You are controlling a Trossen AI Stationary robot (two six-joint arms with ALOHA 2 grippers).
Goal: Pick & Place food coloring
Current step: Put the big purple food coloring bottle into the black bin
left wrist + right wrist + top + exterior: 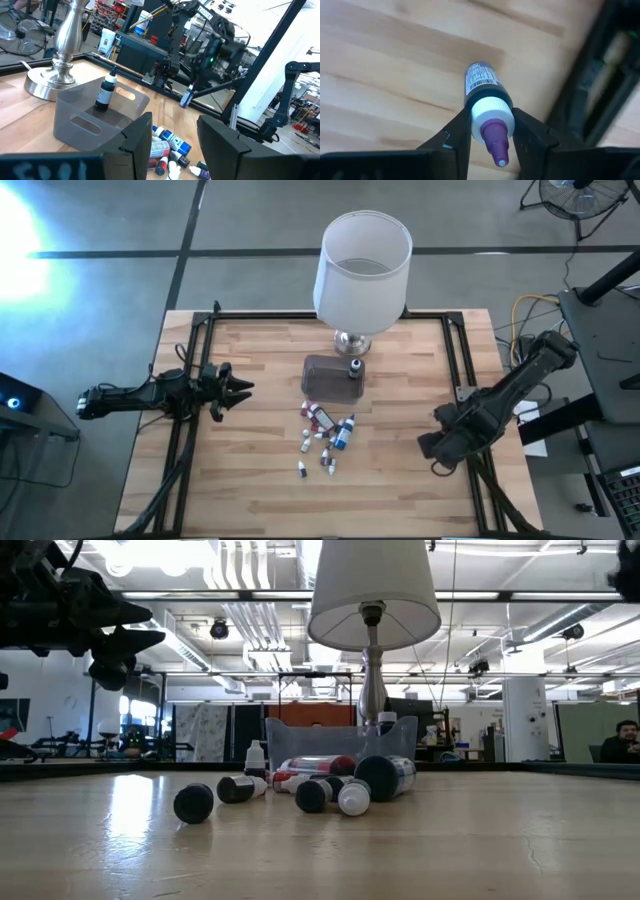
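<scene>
Several food coloring bottles lie in a loose heap on the wooden table, in front of a clear tub. One dark bottle stands upright in the tub. My right gripper is over the table's right side, pointing down, shut on a dark bottle with a white collar and purple tip. My left gripper hovers level at the table's left, open, its fingers holding nothing. My right gripper pinches the bottle's white collar, just below the purple tip, between its two fingers. The fingers come from above and point down. The bottle hangs below them, tip up and body down, lifted clear of the table.
A lamp with a big white shade and a silver foot stands at the far middle, right behind the tub. A black frame rail runs along the table's edges. Bare wood lies near the front edge and on the right.
</scene>
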